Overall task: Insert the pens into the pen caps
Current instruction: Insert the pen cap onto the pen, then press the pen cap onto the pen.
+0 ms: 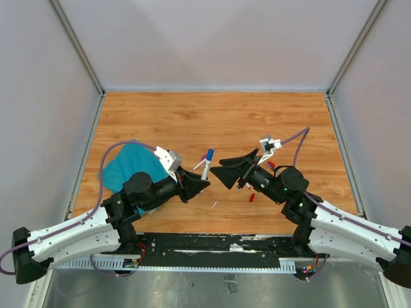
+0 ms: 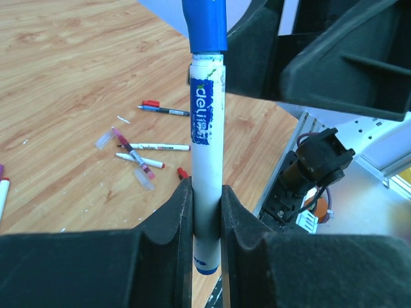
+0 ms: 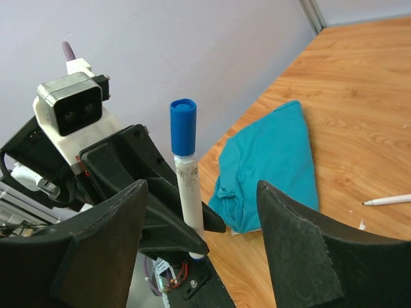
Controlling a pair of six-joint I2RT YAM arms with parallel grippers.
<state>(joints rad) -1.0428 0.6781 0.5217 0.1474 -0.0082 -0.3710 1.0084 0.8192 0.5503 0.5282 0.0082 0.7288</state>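
Standing between left jaws: capped pen (image 2: 207, 186)

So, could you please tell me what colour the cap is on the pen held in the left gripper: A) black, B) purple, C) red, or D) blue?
D: the cap sitting on the end of the white pen clamped in the left gripper is plainly blue in both wrist views.
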